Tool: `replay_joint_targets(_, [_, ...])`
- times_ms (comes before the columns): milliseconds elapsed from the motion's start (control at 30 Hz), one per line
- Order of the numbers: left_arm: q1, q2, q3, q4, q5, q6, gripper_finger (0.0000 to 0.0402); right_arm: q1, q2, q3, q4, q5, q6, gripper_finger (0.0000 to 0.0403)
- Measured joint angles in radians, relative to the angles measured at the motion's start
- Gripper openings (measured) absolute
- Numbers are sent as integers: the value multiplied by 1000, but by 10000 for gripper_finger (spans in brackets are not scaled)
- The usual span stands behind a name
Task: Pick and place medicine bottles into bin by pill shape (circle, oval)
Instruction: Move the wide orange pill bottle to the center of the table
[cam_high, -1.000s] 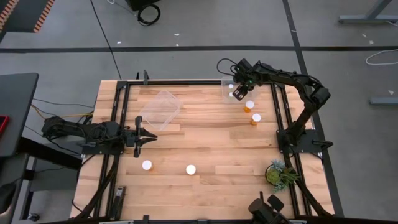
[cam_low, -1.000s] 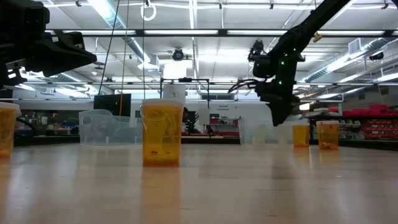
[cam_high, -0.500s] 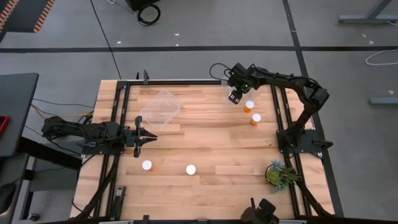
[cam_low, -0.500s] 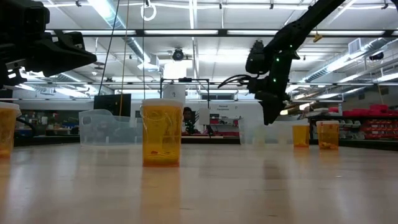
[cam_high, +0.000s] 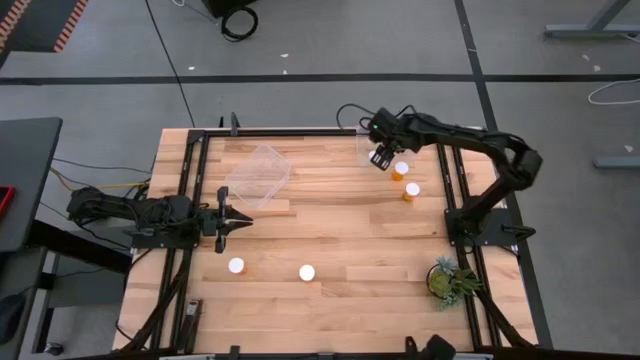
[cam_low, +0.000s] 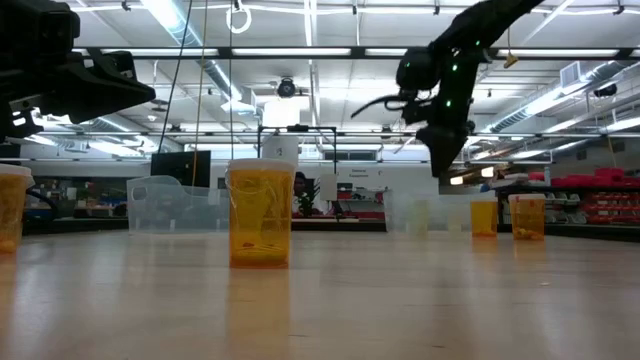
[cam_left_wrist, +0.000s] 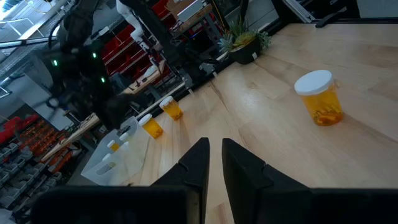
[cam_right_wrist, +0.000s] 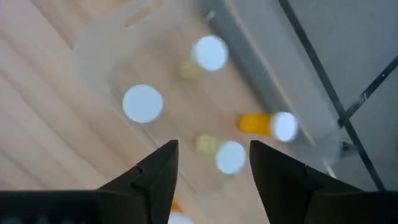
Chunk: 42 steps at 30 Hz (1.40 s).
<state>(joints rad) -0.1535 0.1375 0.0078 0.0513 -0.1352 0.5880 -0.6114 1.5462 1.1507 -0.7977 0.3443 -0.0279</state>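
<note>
Wooden table (cam_high: 330, 230), bottles (cam_high: 270, 268) well apart

bright, even light falls from long ceiling strip lights (cam_low: 300, 52), which glare white across the top of the low view, and the table (cam_high: 330, 230) under it carries only faint, soft shadows. in that low view the nearest medicine bottle (cam_low: 260, 215) is fairly crisp while the room behind goes hazy. the right wrist view is smeared with blur, its white caps (cam_right_wrist: 143, 103) soft-edged, and the left wrist view blurs toward the background.
</note>
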Motion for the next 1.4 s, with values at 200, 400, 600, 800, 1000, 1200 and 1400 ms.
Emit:
replay_joint_targets(200, [0,0,0,0,0,0,59,-1,-127,1,-120,-83,86,204])
replay_joint_targets(400, [0,0,0,0,0,0,54,6,-169,1,-264,-99,146,207])
replay_joint_targets(600, [0,0,0,0,0,0,53,26,-157,-14,-271,-136,181,232])
replay_joint_targets(800, [0,0,0,0,0,0,60,32,-152,-79,-273,-153,302,261])
replay_joint_targets(1000, [0,0,0,0,0,0,52,32,-152,-147,-258,-166,335,281])
replay_joint_targets(1200, [0,0,0,0,0,0,55,31,-152,-212,-208,-166,341,305])
replay_joint_targets(1400, [0,0,0,0,0,0,59,30,-152,-269,-151,-166,362,326])
